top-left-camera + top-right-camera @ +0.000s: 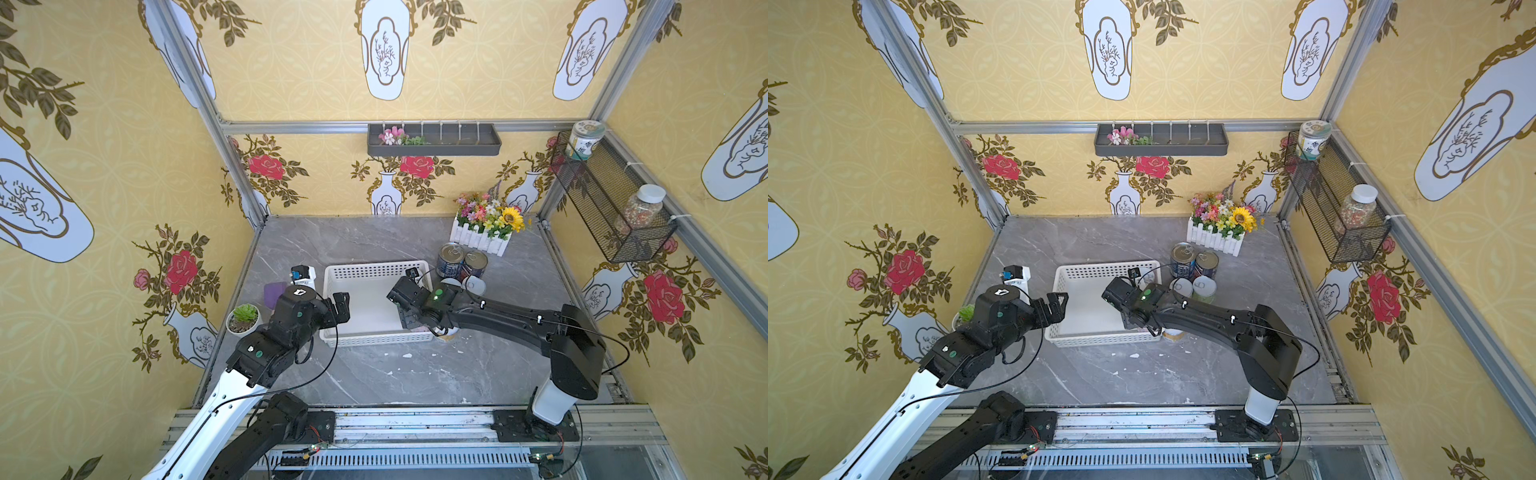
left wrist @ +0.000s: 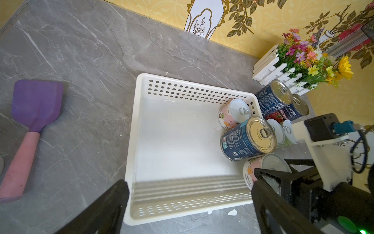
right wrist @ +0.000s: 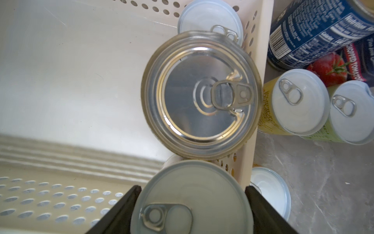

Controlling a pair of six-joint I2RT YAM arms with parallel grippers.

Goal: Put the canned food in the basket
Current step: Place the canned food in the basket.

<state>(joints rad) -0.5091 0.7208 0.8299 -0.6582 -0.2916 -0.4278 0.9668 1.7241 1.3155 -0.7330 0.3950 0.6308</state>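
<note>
Right claw [image 3: 192, 187] first: we see its two black fingers [image 3: 119, 216] pressed against opposite sides of a pink-sided can [image 3: 188, 204], so it is clenched on that can. The can sits directly between the fingers, lid up, inside the near right corner of the basket [image 2: 182, 89]. Whether its base rests on the basket floor we cannot tell. Its lid is white with a grey pull-tab. In the left wrist view its side shows pale pink with small printed figures.

Just beyond the claw, close against the held can, stands a blue-labelled can [image 3: 200, 95] with a bare metal lid and ring pull, hard by the basket's right wall. Past it, in the far right corner, we see a second pink can [image 2: 232, 114], also white-lidded. The basket itself is shallow and white, with rows of round holes in its sides.

Outside the right wall, on the grey marbled surface [image 1: 374, 374], a yellow can [image 3: 293, 101] and a green can [image 3: 352, 113] stand side by side, both white-lidded. Behind them a second blue-labelled can [image 1: 451, 257] and a third blue can [image 1: 477, 266] stand together, just in front of a white flower box [image 1: 482, 239]. One more white-lidded can [image 3: 269, 192] sits on the surface just outside the basket's near right corner.

Our left claw [image 2: 190, 181] hangs over the basket's left edge, released, its fingers spread wide with nothing between them.
</note>
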